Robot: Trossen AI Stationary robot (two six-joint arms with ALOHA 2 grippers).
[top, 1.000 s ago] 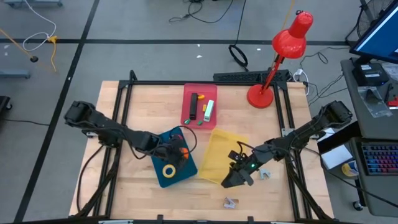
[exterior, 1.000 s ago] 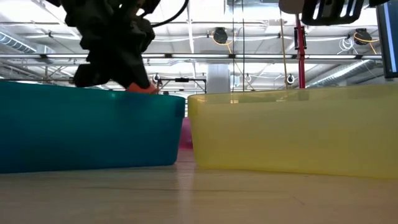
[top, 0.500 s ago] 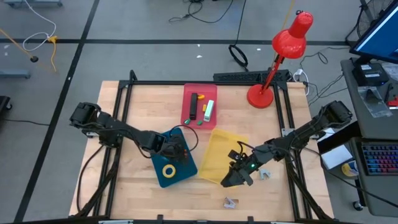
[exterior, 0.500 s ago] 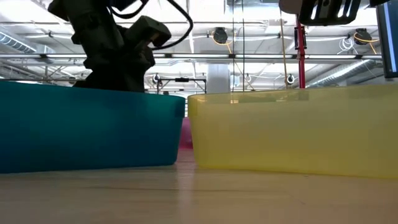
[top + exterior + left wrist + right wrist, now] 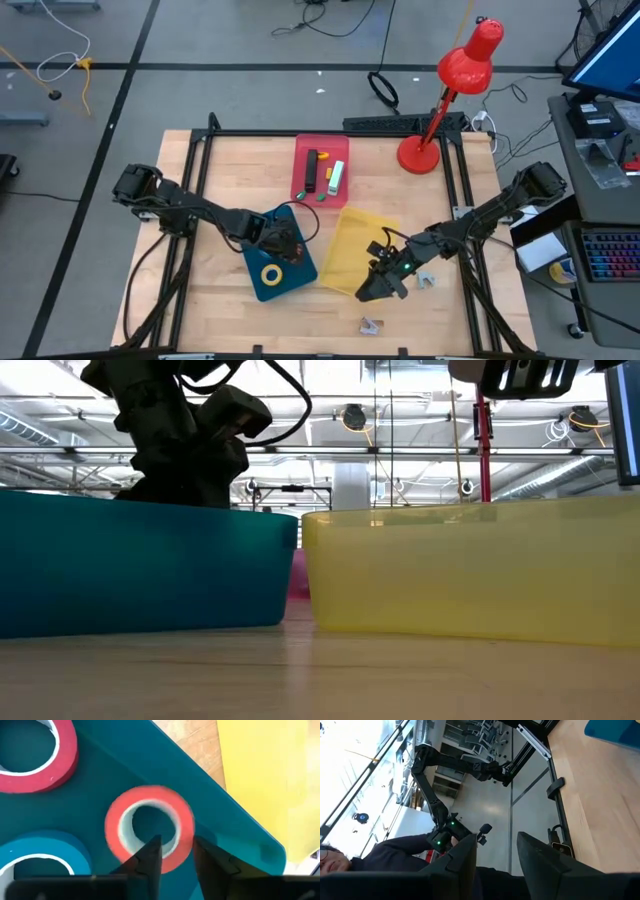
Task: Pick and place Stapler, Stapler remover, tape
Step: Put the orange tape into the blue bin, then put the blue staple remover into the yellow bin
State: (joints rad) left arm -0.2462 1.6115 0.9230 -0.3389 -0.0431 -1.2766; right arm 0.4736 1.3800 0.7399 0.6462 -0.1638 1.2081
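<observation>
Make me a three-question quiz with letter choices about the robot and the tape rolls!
1. Where is the left tool?
A. in the blue tray
B. over the red lamp
C. in the pink tray

2. What colour is the tape roll that the left tool is letting go of?
A. blue
B. red-orange
C. green

3. The yellow tray is:
A. full of staplers
B. upside down
C. without any tape roll

Answers:
1 A: the high view shows that arm's tip in the blue tray.
2 B: in the left wrist view its fingers straddle the red-orange ring's wall.
3 C: from above, no roll shows in it.
</observation>
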